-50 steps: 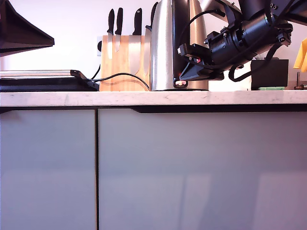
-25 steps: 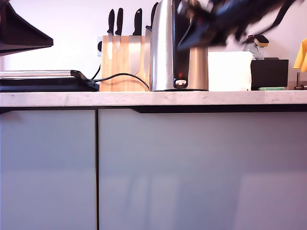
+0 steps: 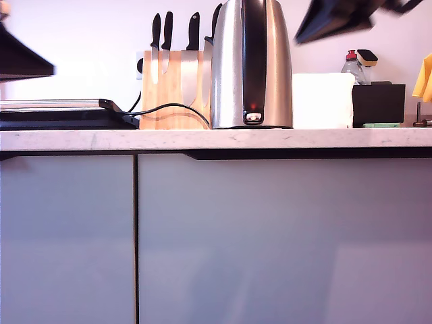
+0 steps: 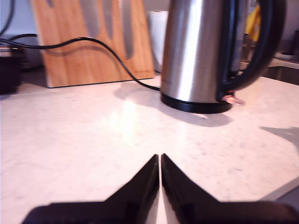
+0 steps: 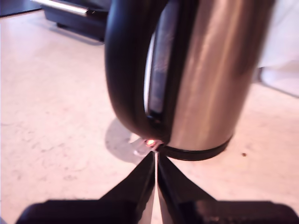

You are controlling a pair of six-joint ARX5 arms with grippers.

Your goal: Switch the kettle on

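Note:
The brushed-steel kettle [image 3: 233, 64] stands on the counter with its black handle strip toward the exterior camera. A red light [image 3: 252, 106] glows above the small silver switch [image 3: 254, 117] at its base. My second gripper [image 5: 155, 156] is shut and empty, its tips pointing at the lit switch [image 5: 149, 142] under the handle. In the exterior view it is a blurred dark wedge [image 3: 332, 17] high at the upper right, away from the kettle. My first gripper [image 4: 160, 158] is shut and empty above bare counter, well short of the kettle [image 4: 196, 51]. Its arm [image 3: 23, 62] shows at the exterior view's left edge.
A wooden knife block [image 3: 172, 88] stands behind the kettle toward the exterior view's left, with the black cord [image 3: 169, 106] running past it. A dark flat appliance [image 3: 61, 115] lies at the exterior view's left. A white roll [image 3: 322, 100], a black box [image 3: 378, 102] and a bottle [image 3: 349, 64] stand at its right.
My second gripper has risen from the kettle's switch, up and toward the exterior view's right. The red light at the kettle's base now shows uncovered. The first arm has drawn back a little.

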